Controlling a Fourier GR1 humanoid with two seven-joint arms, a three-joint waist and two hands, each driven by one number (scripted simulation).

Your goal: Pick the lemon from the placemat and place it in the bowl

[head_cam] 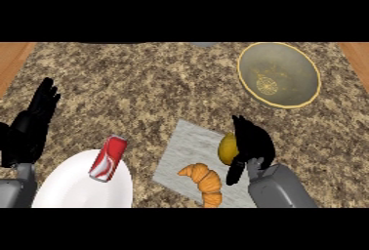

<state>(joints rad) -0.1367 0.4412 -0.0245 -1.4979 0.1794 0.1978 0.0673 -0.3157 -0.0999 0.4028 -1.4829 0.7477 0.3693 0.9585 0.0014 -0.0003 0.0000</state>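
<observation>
Bowl (279, 74) sits well ahead of our right hand (251, 141). Placemat (189, 156) lies under that hand. Lemon (228, 148) touches that hand's left side, fingers curled against it. Left hand (30, 127) far off, open, resting.

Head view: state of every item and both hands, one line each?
lemon: on the placemat, right hand against it, not lifted
right hand: curled round the lemon
left hand: open, resting at the left edge, holds nothing
bowl: upright, nothing in it
croissant: lying on the placemat
placemat: flat on the counter
soda can: on its side on the plate
plate: flat, carries the can
</observation>
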